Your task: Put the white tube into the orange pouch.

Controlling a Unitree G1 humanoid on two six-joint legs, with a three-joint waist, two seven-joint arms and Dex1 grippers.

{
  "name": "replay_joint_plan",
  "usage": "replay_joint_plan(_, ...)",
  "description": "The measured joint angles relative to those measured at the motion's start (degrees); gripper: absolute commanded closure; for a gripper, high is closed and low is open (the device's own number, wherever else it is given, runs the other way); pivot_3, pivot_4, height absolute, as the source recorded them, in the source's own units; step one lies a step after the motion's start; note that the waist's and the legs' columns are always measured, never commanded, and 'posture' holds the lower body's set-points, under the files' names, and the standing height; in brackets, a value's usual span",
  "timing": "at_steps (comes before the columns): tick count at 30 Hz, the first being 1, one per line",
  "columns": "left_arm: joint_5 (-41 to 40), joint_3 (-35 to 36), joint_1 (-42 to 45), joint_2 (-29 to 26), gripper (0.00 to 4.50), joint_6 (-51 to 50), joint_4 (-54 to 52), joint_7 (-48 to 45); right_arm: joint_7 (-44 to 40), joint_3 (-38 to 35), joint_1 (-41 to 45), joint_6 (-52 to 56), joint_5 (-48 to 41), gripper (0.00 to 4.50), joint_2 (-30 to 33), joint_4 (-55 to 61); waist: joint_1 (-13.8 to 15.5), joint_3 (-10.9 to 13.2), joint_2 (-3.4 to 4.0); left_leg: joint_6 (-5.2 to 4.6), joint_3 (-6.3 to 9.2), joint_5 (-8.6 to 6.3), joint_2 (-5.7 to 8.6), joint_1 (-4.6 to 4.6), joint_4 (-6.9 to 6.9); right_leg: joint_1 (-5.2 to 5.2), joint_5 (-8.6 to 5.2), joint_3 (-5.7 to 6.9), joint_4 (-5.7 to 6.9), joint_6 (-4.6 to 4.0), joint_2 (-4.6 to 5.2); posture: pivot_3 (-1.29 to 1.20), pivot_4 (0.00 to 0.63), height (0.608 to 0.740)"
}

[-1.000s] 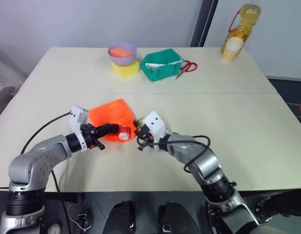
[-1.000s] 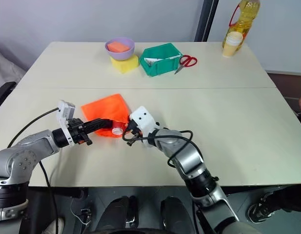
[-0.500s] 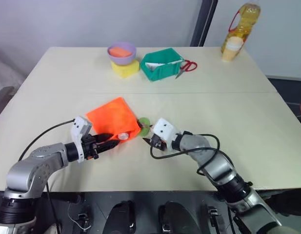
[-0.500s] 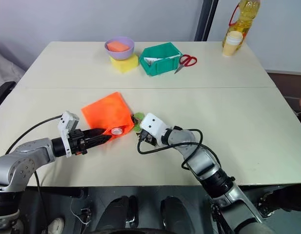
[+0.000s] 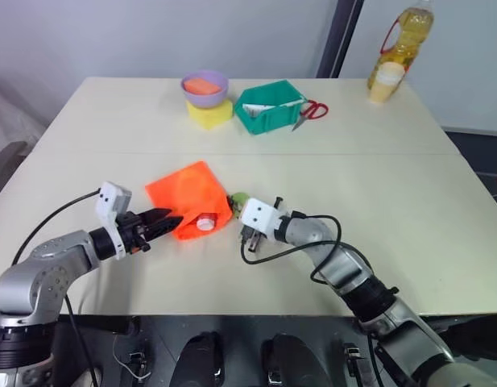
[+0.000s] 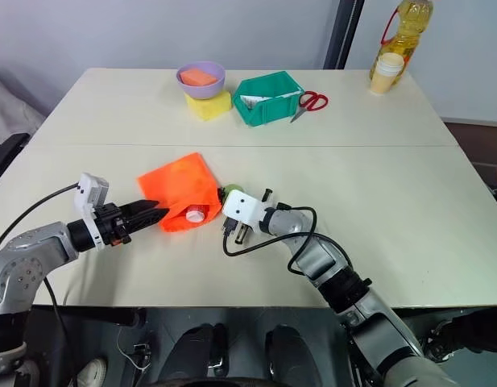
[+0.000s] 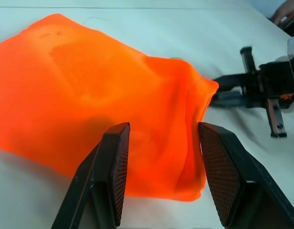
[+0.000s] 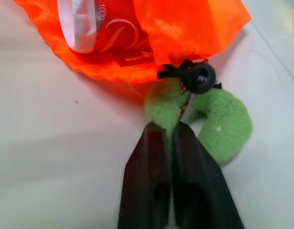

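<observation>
The white tube (image 8: 79,26) lies inside the orange pouch's (image 5: 188,197) mouth on the surface (image 5: 377,185). The left gripper (image 7: 161,176) is spread beside the pouch; the right gripper (image 8: 170,131), pressed together, seems to pinch the green tag (image 8: 218,124).

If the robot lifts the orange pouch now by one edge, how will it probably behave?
The orange pouch is thin wrinkled fabric lying slack on the table, so it would probably sag and fold. The white tube shows at its open mouth, so it might slide out if that end tips down. The green tag would likely dangle on its cord.
</observation>
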State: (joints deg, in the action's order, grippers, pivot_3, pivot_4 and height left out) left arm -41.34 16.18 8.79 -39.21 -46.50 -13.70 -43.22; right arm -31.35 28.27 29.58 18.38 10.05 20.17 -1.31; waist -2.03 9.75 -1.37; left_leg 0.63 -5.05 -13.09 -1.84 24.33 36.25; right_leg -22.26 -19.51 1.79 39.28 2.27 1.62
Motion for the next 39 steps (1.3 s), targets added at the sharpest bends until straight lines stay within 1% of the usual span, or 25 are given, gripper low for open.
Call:
replay_joint_plan(4,-0.4,0.5,0.2,0.2,2.10,0.3,0.0,0.1,-1.2,-3.3,-4.2,1.9,0.3,4.45,4.4,6.4,0.3,0.0,0.00,0.00,0.00,0.00,0.00,0.02,0.00,-0.02,0.00,0.00,-0.01,0.00,0.00,0.00,0.150,0.737)
replay_joint_plan(9,-0.4,-0.5,3.1,0.7,2.10,0.8,0.1,-0.3,-5.5,-10.9,-10.7,5.1,-1.9,4.45,12.3,20.0,1.1,0.0,0.00,-0.06,0.00,-0.03,-0.01,0.01,-0.02,-0.04,0.00,0.01,0.00,0.00,-0.03,0.00,0.150,0.737)
replay_joint_plan(14,-0.1,-4.9,9.4,2.4,2.10,1.1,1.8,-1.8,-8.8,-15.9,-13.3,8.5,-4.7,4.45,16.4,28.7,1.2,0.0,-0.02,-0.11,0.00,-0.02,0.00,-0.02,0.04,0.01,0.01,0.01,0.07,-0.02,-0.05,0.00,0.150,0.737)
replay_joint_plan(19,2.2,-11.0,14.4,4.7,2.10,3.1,6.1,-4.9,-11.3,-19.9,-16.5,11.2,-7.1,4.45,20.2,32.2,1.3,0.0,-0.02,-0.05,0.00,0.04,0.00,-0.01,0.05,0.01,0.01,0.01,0.07,-0.02,-0.10,0.00,0.150,0.737)
replay_joint_plan(22,3.4,-13.7,17.7,6.6,1.26,4.1,9.3,-7.1,-11.9,-23.2,-19.0,12.4,-8.7,4.50,21.9,33.7,1.4,0.0,-0.02,-0.05,0.00,0.04,0.00,0.01,0.08,0.02,0.01,0.01,0.07,-0.01,-0.11,0.00,0.150,0.737)
replay_joint_plan(24,3.8,-15.2,19.3,7.2,0.31,4.8,11.1,-9.0,-11.9,-25.4,-20.6,13.0,-9.1,4.50,22.9,34.0,1.4,0.0,-0.02,0.00,-0.01,0.07,0.00,0.01,0.13,0.03,0.01,0.01,0.07,-0.01,-0.11,0.00,0.150,0.737)
replay_joint_plan(25,4.2,-15.7,19.7,7.4,0.04,5.2,11.6,-9.7,-11.9,-26.2,-21.2,13.2,-9.2,4.50,23.4,34.0,1.3,0.0,-0.02,0.01,-0.02,0.08,0.00,0.01,0.14,0.04,0.01,0.01,0.07,-0.01,-0.11,0.00,0.150,0.737)
replay_joint_plan(29,7.9,-19.5,21.6,9.2,0.04,8.8,15.1,-11.8,-11.9,-28.8,-23.5,13.2,-10.1,4.50,24.3,34.8,1.4,0.0,-0.02,0.02,-0.01,0.08,0.00,0.01,0.18,0.04,0.01,0.01,0.10,-0.01,-0.12,0.00,0.150,0.737)
replay_joint_plan(34,12.0,-23.0,24.8,11.6,0.04,12.4,20.7,-14.4,-11.9,-30.2,-23.9,11.9,-10.8,4.50,24.8,35.4,1.4,0.0,-0.02,0.01,0.00,0.09,0.00,0.04,0.34,0.06,0.01,0.01,0.17,-0.01,-0.14,0.00,0.150,0.737)
replay_joint_plan(39,18.4,-26.6,27.7,13.7,0.04,20.2,26.0,-15.9,-11.7,-30.2,-23.8,11.2,-10.8,4.50,24.9,35.4,1.4,0.0,-0.02,0.00,0.00,0.08,-0.02,0.07,0.57,0.12,0.01,0.01,0.21,0.00,-0.15,0.00,0.150,0.737)
